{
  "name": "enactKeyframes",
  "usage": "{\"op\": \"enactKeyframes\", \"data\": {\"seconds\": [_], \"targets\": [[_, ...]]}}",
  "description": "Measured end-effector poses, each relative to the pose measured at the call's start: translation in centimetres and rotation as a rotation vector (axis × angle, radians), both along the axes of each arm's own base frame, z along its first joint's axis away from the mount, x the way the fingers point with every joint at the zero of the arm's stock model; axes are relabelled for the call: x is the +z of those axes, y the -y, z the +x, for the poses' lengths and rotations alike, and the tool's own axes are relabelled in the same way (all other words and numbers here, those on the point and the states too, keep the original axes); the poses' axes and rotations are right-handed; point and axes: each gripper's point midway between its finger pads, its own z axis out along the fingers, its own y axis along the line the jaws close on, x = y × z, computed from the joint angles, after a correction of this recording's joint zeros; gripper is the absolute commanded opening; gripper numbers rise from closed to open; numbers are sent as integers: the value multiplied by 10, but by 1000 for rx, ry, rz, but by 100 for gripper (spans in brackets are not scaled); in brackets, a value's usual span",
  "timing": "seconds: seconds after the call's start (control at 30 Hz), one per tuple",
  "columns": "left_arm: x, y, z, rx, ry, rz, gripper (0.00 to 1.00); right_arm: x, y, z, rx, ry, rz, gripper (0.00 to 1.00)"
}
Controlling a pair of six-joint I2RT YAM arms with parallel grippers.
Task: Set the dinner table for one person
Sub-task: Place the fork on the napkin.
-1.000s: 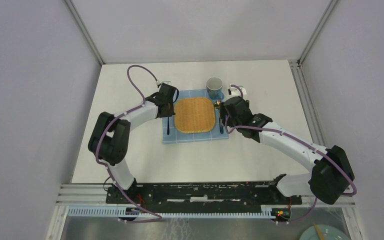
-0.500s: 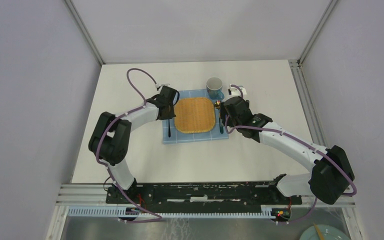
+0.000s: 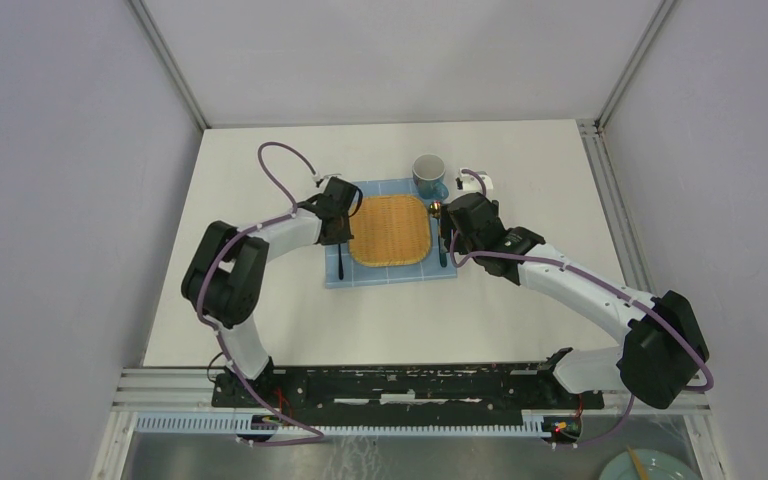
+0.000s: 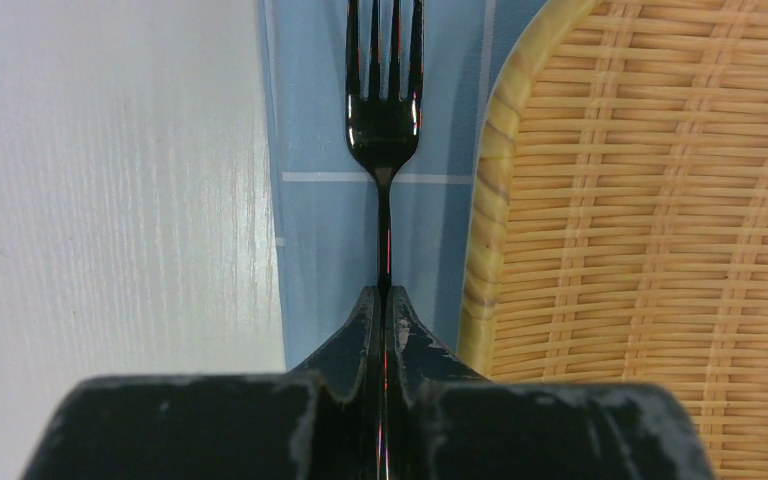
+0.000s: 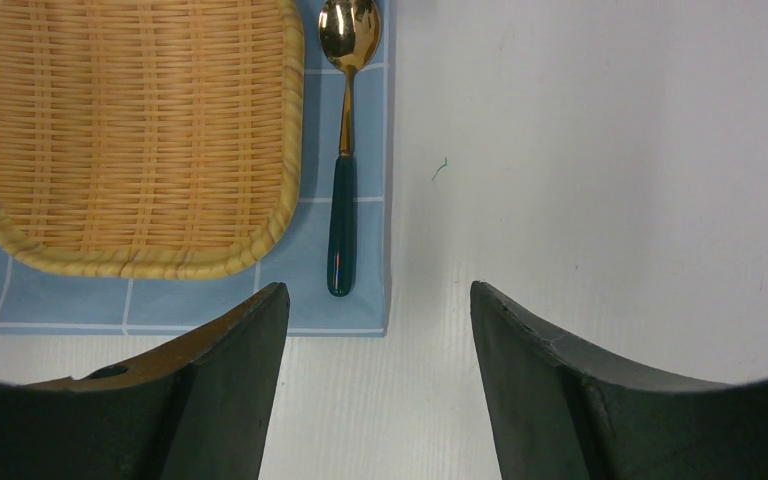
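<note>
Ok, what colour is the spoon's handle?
Dark teal-green on the spoon, below a gold shaft; the right wrist view shows it best.

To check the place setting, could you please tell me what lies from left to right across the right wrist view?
Wicker tray → spoon → bare dinner table.

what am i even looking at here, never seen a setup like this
Two robot arms share a white table. The wide picture looks down from above; the other two come from cameras on each wrist, the dark shapes being that arm's fingers. On the table lies a blue checked cloth with a woven tray, a gold spoon right of it and a mug at its far corner. The left gripper is shut on a black fork; the right gripper is open, empty.
</note>
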Motion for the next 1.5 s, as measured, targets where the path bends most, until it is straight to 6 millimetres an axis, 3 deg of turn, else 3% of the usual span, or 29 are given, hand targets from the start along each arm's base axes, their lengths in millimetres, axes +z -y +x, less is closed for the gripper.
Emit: {"op": "enactKeyframes", "data": {"seconds": [0.47,0.67,1.23,1.37,1.4,1.5], "targets": [[-5,0,1,2,-5,11,3,0,1,0,-4,0,-4,73],[-4,0,3,5,0,13,22,0,1,0,-4,-1,-5,74],[6,-6,12,32,38,44,29,0,3,1,-8,0,-6,75],[20,-9,15,43,72,47,44,0,7,1,-23,5,-23,78],[26,-9,16,46,89,43,47,0,9,1,-27,5,-29,87],[48,-11,20,51,145,37,49,-1,13,0,-35,2,-51,90]]}}
